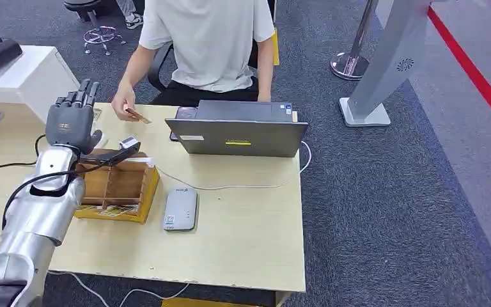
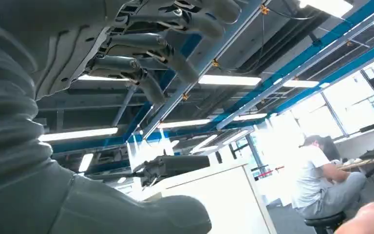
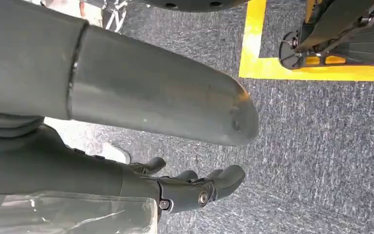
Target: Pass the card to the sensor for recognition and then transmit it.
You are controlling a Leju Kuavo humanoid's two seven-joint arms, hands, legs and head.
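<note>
Nearest my camera, my left hand (image 1: 71, 121) stands raised above the wooden divider box (image 1: 118, 188), fingers (image 1: 83, 96) apart, holding nothing. Beyond the fingers, a person's hand (image 1: 123, 102) pinches the card (image 1: 139, 116). Right of my fingers on the bench (image 1: 243, 243) lie the grey sensor (image 1: 181, 208), its label unreadable, and a laptop (image 1: 236, 134). My right hand (image 3: 185, 187) hangs over carpet, fingers extended, nothing in them.

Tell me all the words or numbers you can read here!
None can be read.
Laptop: yellow strip and white sticker, too blurred.
Grey card reader: small marks, too small.
Grey stand: a round swirl sign, no words.
</note>
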